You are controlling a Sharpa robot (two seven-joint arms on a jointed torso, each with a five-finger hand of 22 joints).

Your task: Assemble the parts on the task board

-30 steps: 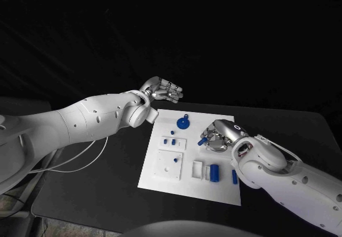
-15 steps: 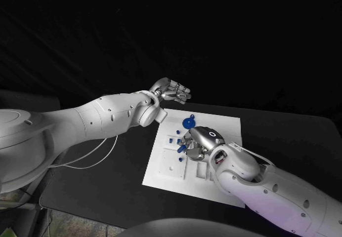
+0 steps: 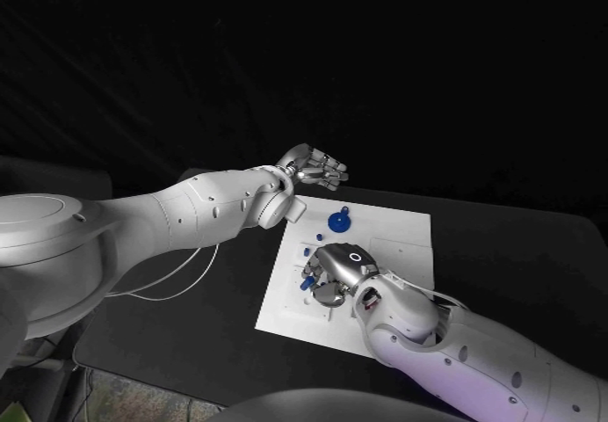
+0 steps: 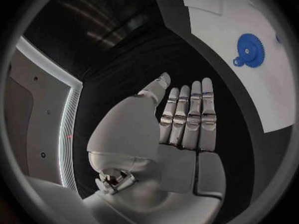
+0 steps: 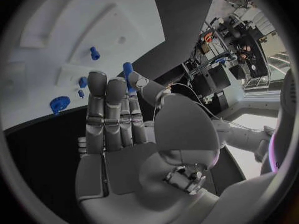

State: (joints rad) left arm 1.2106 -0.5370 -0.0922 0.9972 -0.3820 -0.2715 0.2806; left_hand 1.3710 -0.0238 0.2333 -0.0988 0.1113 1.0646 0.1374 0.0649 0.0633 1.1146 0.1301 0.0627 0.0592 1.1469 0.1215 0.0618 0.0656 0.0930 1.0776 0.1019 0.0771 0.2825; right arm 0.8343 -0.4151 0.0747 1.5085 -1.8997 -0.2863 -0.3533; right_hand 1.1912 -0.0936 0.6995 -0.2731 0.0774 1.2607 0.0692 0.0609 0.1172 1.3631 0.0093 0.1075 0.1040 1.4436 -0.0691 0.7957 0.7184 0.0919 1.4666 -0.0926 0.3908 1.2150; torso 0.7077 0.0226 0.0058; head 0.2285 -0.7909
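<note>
Reaching over the near half of the white task board point(image 3: 406, 230), the right hand point(image 3: 335, 272) pinches a small blue peg point(image 5: 127, 70) between thumb and fingertips, low above the board's raised white blocks. Two more blue pegs point(image 5: 94, 53) stand in the board just beyond it. Farther back a blue gear point(image 3: 338, 221) lies flat near the far edge. Past that edge the left hand point(image 3: 314, 166) hovers over the black table point(image 3: 532, 255), fingers straight, holding nothing

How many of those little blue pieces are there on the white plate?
At least 5 show: a blue gear at the task board's far edge, three small pegs beside the right hand, one piece in its fingertips. More may be hidden.
</note>
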